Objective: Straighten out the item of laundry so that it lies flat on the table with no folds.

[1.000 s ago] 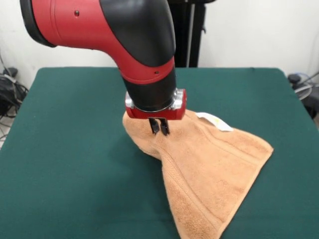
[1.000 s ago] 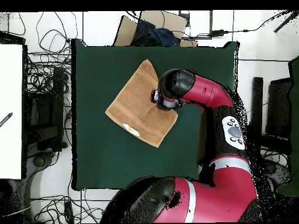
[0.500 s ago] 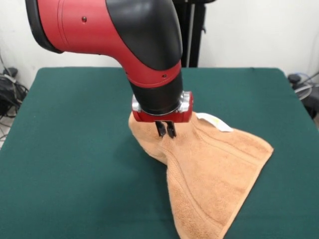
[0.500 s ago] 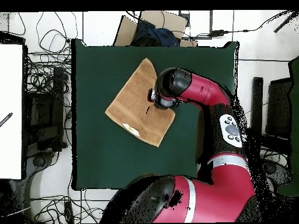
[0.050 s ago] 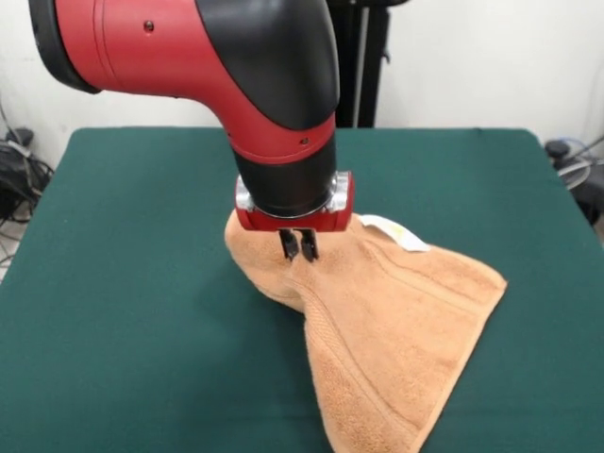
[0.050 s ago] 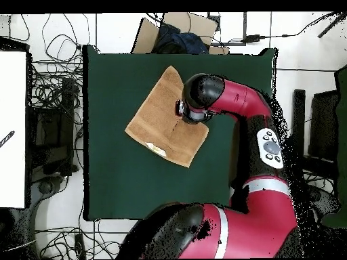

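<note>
Your black two-fingered gripper [image 5: 299, 245] is pinched narrow on a raised fold of the light orange-brown terry towel [image 5: 396, 330]. The towel lies creased on the dark green felt table [image 5: 132, 311], reaching the front view's bottom edge.

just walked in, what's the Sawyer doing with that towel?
The arm's gripper has its fingers pinched shut on a raised part of the orange-brown towel, holding it up so the cloth tents off the green table. The rest of the towel drapes down and fans out across the table, white label showing at one edge. It isn't flat yet.
</note>
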`<state>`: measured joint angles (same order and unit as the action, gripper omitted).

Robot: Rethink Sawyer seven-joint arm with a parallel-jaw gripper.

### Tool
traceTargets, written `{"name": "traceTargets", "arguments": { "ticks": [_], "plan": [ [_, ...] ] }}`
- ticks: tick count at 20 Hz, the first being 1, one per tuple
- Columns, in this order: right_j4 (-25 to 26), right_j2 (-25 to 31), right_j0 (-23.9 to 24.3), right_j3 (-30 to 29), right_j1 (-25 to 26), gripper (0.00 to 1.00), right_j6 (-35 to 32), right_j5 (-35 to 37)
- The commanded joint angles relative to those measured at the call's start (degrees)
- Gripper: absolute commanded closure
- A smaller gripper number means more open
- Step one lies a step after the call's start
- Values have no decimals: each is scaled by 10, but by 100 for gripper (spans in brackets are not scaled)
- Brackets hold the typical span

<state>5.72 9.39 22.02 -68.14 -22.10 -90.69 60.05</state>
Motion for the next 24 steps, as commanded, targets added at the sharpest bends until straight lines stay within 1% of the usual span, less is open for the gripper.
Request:
{"name": "traceTargets", "arguments": {
  "ticks": [1,4,9,11,15,17,24],
  "plan": [
    [31,67,18,31,34,100,121,48],
    [38,72,20,45,41,100,125,55],
    [52,70,25,55,36,100,133,66],
    [59,67,37,43,27,100,140,64],
    [72,62,69,-21,-13,100,149,21],
    [76,64,84,-44,-29,100,152,11],
    [92,82,108,-46,-31,100,158,20]
  ]
}}
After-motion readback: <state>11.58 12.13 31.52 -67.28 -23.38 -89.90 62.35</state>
